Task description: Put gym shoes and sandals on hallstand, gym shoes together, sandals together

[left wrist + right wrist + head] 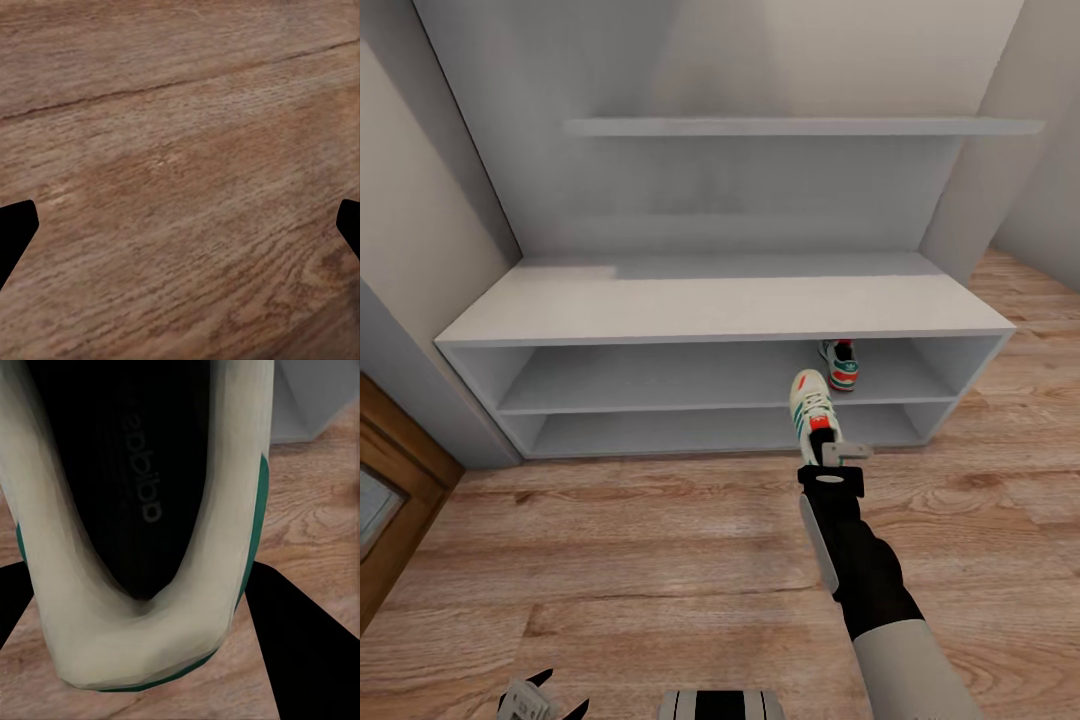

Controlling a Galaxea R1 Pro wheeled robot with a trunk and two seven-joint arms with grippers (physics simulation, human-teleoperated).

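Held at the heel by the right gripper (828, 447): one gym shoe (812, 405), white with green side stripes and a red-orange tongue tab, toe pointing toward the hallstand (720, 305) and raised above the corridor floor (640, 560) just in front of the lower shelves. In the right wrist view, heel collar and dark insole of that shoe (142, 525) up close, printed lettering on the insole reading "adidas", dark fingers (300, 652) closed against either side of the heel; toe end cut off by the picture edge. Further in, on the upper of the two low open shelves toward its right end: the second gym shoe (841, 364), partly hidden under the bench top, only the heel end and part of the side visible. Above the wide bench top, one long wall shelf (800, 127). At the bottom edge of the head view, the left gripper (545, 697), cut off, fingers spread and holding nothing; in the left wrist view, fingertips (15, 232) wide apart over bare wood planks (180, 180). At the left edge, part of a brown wooden door (385, 500).
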